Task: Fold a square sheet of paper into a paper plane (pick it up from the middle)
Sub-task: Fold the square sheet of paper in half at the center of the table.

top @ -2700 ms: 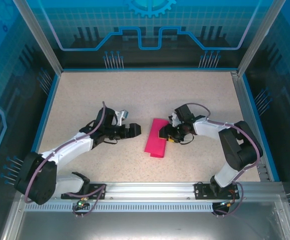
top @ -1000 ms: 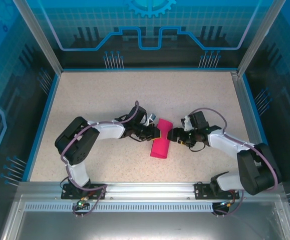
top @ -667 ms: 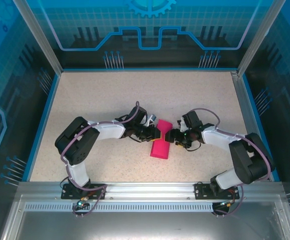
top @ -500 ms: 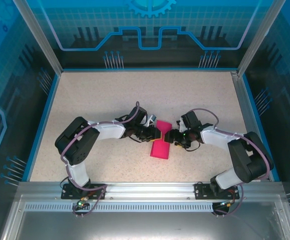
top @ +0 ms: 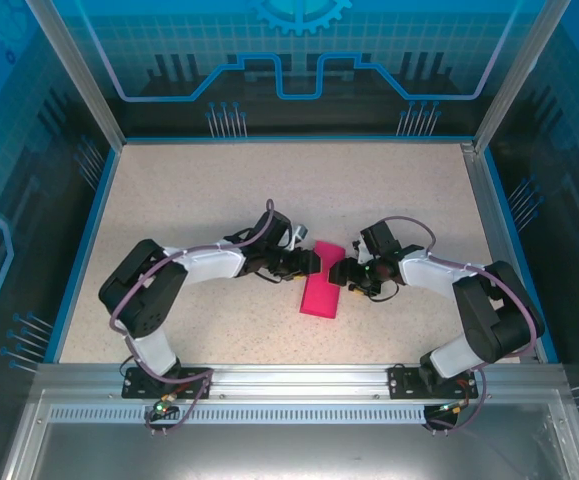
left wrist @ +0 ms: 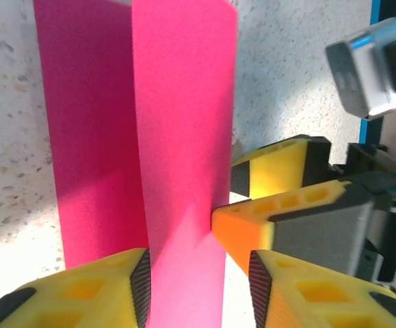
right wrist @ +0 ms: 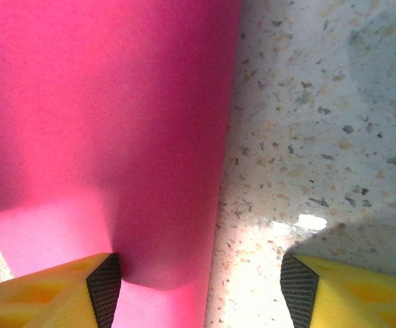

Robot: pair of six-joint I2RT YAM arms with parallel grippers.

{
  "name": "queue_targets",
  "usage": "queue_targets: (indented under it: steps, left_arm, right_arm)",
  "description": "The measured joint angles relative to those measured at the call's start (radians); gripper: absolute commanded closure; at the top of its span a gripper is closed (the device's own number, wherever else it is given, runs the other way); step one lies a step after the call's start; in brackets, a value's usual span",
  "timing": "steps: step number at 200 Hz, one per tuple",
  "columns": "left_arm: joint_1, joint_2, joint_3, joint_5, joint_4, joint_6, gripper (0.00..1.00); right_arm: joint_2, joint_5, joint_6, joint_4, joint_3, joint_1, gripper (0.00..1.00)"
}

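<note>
The square sheet of paper point(top: 321, 292) is a magenta-pink strip folded lengthwise, lying near the table's middle. In the left wrist view one layer of the paper point(left wrist: 177, 102) stands up as a flap along a crease. My left gripper point(top: 312, 262) is at its upper left edge. It point(left wrist: 198, 294) is open, with the flap between the jaws, against the left pad and apart from the right pad. My right gripper point(top: 340, 272) faces it from the right, open point(right wrist: 201, 294) and straddling the paper's edge point(right wrist: 102, 102). One of the right gripper's fingers point(left wrist: 266, 219) touches the flap.
The speckled beige table point(top: 269, 190) is ringed by blue walls, with an aluminium rail point(top: 299, 378) along the near edge. Both arms reach inward and meet at the paper. The right wrist's silver block point(left wrist: 372, 68) hangs just beyond the flap.
My left jaws have parted and let go of the pinched paper, whose middle has relaxed flatter. The right gripper has edged in toward the paper and narrowed a little.
</note>
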Motion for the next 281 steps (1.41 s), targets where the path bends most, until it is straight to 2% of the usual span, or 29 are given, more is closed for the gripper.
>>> queue_targets:
  steps: [78,115,154,230,281]
  left_arm:
    - [0.000,-0.153,-0.095,-0.166,0.006,0.021,0.44]
    - [0.000,-0.220,-0.151,-0.231,0.032,0.024,0.38]
    - [0.000,-0.269,-0.167,-0.288,0.042,0.027,0.37]
    - [0.000,-0.281,-0.174,-0.313,0.042,0.030,0.36]
    - [0.000,-0.281,-0.174,-0.313,0.041,0.050,0.36]
  right_arm:
    - [0.045,0.027,-0.004,-0.080,0.065,0.017,0.28]
    - [0.071,0.076,0.003,-0.129,0.105,0.043,0.28]
    - [0.101,0.136,0.020,-0.193,0.158,0.076,0.27]
    - [0.154,0.182,0.090,-0.264,0.224,0.097,0.27]
    - [0.172,0.190,0.054,-0.298,0.251,0.107,0.28]
